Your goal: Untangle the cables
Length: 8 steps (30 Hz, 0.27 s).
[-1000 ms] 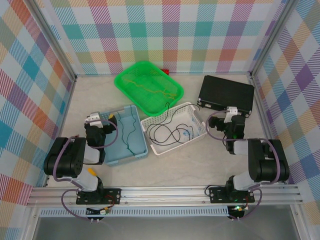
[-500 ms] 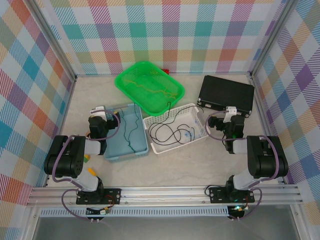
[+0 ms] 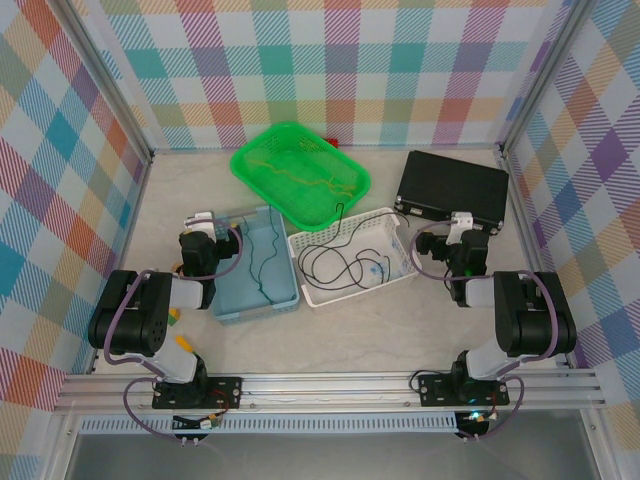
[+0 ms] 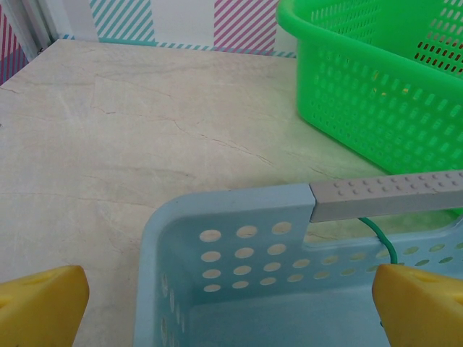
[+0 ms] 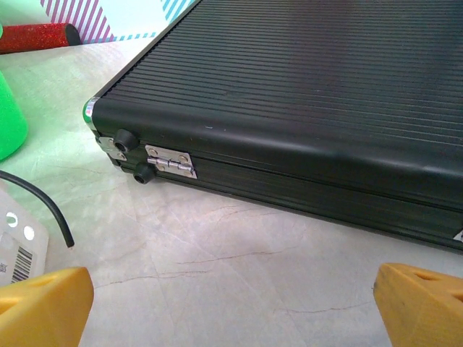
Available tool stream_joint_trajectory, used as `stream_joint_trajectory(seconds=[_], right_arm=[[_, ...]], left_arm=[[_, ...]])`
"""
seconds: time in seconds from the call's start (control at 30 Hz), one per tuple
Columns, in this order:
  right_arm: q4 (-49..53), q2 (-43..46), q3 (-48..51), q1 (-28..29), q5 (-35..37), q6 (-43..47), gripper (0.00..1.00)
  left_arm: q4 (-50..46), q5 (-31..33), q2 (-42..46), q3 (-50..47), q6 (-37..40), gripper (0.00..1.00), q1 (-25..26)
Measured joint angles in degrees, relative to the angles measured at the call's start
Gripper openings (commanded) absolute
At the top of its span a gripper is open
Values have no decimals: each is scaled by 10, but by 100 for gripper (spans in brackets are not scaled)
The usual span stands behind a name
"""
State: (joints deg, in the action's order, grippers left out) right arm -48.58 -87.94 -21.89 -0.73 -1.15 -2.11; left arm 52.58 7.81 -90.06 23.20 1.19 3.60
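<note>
Top external view: yellow cable in green basket, dark green cable in blue basket, black cable in white basket; all limp, light. Spread and empty: left gripper, right gripper. Likely pinchable mid-strand.

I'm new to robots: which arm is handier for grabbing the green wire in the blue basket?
Left, likely. The left gripper, open, sits at the blue basket rim beside the green wire; the right gripper faces the black case.

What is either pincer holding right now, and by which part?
Nothing is held. The left pincer and the right pincer both stand open with nothing between their fingers.
</note>
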Motion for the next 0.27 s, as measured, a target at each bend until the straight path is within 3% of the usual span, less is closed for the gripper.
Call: stream_joint_trajectory(seconds=[0.27], right_arm=[[6,0,-4,2,0,1,99]], left_arm=[[0,0,0,0,0,100,0]])
